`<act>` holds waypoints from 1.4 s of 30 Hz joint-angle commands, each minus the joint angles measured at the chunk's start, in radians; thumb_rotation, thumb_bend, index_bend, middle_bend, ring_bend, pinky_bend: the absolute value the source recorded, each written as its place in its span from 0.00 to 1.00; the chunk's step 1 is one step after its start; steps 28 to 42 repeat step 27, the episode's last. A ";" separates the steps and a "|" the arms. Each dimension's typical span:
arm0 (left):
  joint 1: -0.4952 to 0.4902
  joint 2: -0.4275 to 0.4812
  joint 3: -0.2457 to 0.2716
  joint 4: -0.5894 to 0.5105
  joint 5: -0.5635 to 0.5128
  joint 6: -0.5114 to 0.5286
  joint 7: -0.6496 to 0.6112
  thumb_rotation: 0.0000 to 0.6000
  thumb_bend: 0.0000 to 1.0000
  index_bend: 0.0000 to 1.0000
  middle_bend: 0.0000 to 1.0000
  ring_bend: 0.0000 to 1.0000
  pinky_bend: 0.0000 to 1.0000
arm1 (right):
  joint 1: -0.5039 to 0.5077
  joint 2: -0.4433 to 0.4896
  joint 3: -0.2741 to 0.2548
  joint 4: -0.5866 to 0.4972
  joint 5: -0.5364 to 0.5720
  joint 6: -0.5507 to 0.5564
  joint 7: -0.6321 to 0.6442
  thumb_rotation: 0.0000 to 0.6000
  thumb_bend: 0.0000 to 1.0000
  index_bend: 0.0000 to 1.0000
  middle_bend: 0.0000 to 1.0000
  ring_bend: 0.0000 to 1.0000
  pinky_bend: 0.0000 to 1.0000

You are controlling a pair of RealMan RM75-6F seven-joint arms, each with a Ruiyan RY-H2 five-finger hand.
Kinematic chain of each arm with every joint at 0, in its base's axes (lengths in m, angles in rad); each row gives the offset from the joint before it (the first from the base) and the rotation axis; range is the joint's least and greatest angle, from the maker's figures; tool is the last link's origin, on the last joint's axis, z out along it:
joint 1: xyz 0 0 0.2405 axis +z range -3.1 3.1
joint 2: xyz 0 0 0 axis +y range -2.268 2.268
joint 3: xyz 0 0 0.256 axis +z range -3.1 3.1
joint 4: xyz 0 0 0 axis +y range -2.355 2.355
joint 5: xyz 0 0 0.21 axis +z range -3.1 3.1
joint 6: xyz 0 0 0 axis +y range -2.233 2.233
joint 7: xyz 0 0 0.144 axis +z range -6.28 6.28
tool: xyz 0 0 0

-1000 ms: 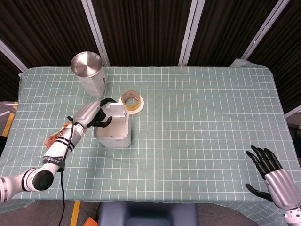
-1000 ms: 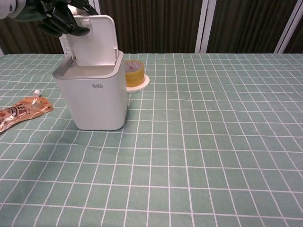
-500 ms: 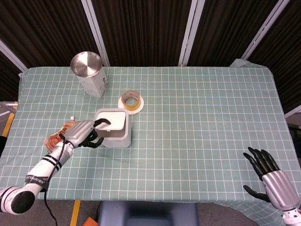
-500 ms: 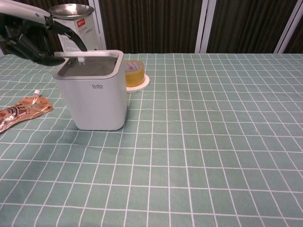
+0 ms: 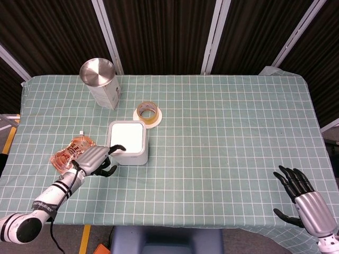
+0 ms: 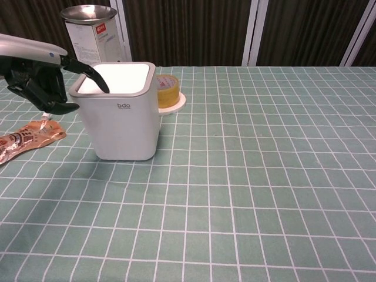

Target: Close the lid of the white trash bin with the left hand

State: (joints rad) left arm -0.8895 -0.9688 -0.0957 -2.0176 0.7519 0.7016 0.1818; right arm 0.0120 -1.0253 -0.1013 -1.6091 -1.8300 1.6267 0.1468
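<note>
Overhead, your left hand [image 5: 94,159] sat just off the near-left corner of the white trash bin [image 5: 127,143], whose lid [image 5: 127,137] lay flat and shut, with one dark finger [image 5: 117,148] reaching onto the lid's near-left edge and the rest curled loosely, holding nothing; your right hand [image 5: 306,197] rested well apart at the table's [image 5: 228,132] near-right corner, fingers spread and empty. From the chest camera, your left hand [image 6: 41,79] stood beside the bin's [image 6: 122,120] left wall, one finger [image 6: 88,71] laid over the closed lid's [image 6: 119,76] left rim, and the orange pouch [image 6: 23,139] lay below it on the cloth.
</note>
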 commanded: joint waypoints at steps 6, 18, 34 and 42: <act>0.191 0.024 -0.024 -0.133 0.363 0.319 -0.076 1.00 0.50 0.13 1.00 1.00 1.00 | -0.002 0.005 -0.002 -0.005 0.004 -0.002 0.001 1.00 0.27 0.00 0.00 0.00 0.00; 0.802 -0.232 0.246 0.409 1.163 1.141 -0.086 1.00 0.46 0.14 0.09 0.02 0.05 | 0.002 -0.005 -0.008 -0.021 0.003 -0.031 -0.042 1.00 0.27 0.00 0.00 0.00 0.00; 0.849 -0.274 0.243 0.516 1.053 1.066 -0.108 1.00 0.44 0.14 0.00 0.00 0.00 | 0.004 -0.011 -0.012 -0.029 0.007 -0.046 -0.058 1.00 0.27 0.00 0.00 0.00 0.00; 0.849 -0.274 0.243 0.516 1.053 1.066 -0.108 1.00 0.44 0.14 0.00 0.00 0.00 | 0.004 -0.011 -0.012 -0.029 0.007 -0.046 -0.058 1.00 0.27 0.00 0.00 0.00 0.00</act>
